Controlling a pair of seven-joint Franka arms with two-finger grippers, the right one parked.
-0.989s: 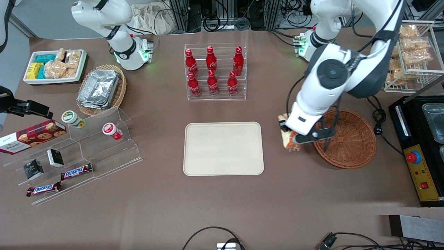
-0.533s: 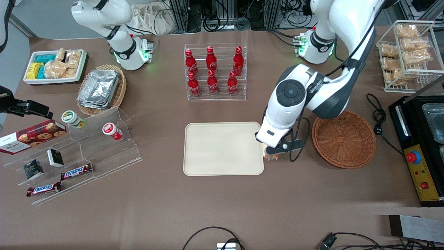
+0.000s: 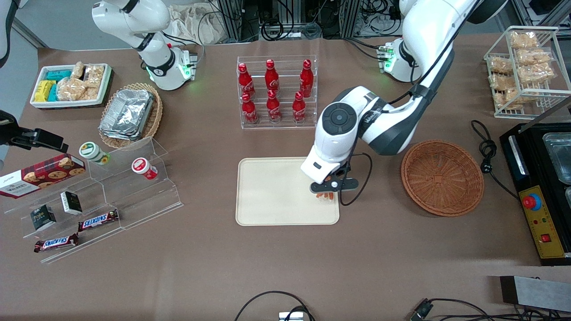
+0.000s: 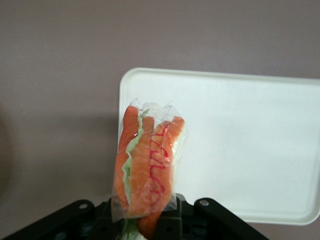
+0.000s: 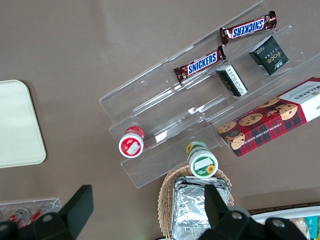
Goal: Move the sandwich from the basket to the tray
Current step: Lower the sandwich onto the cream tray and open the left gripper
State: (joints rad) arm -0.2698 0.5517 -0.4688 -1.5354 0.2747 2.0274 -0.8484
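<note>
You see the sandwich (image 4: pixel 147 167) in clear wrap, its cut edge striped orange and red with a pale green leaf layer; the black-fingered gripper (image 3: pixel 328 191) clamps it above the cream-beige tray (image 3: pixel 267 191). Your working arm is white with dark grey joints. The basket (image 3: pixel 441 177), beside the tray toward the working arm's end, is reddish-brown woven wicker. Farther from the front camera than the tray, you have six red bottles (image 3: pixel 273 91) with white script in a clear rack. The table (image 3: pixel 285 263) around the tray is plain dull brown.
</note>
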